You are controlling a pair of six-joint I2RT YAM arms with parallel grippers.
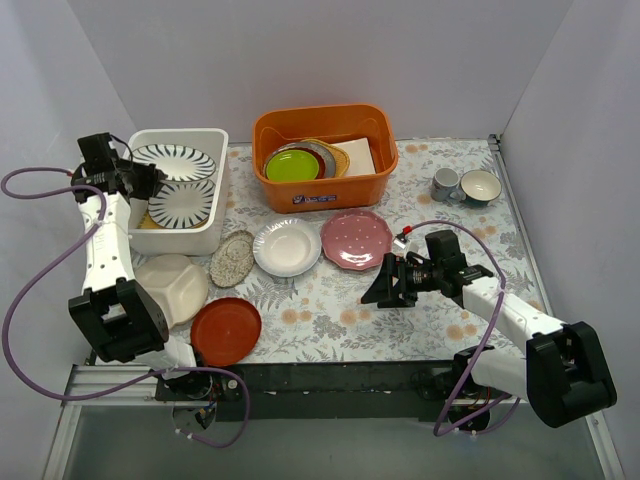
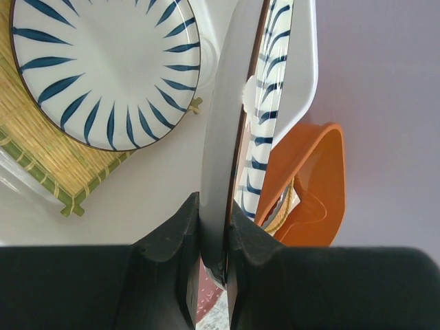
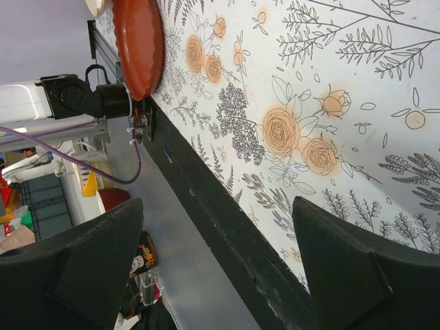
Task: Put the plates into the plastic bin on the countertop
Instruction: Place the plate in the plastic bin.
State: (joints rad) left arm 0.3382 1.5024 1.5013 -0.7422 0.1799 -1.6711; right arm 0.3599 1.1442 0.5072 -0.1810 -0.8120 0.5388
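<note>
Striped plates are sitting inside the plastic bin at upper left, left claw gripping one's rim, right claw hanging open, while five plates are waiting on the desk.

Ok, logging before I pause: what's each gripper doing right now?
Left gripper: closed on the rim of a blue-striped plate.
Right gripper: open, holding nothing.

Two plates are in the plastic bin far left, a tub beside it, cups farther right.
</note>
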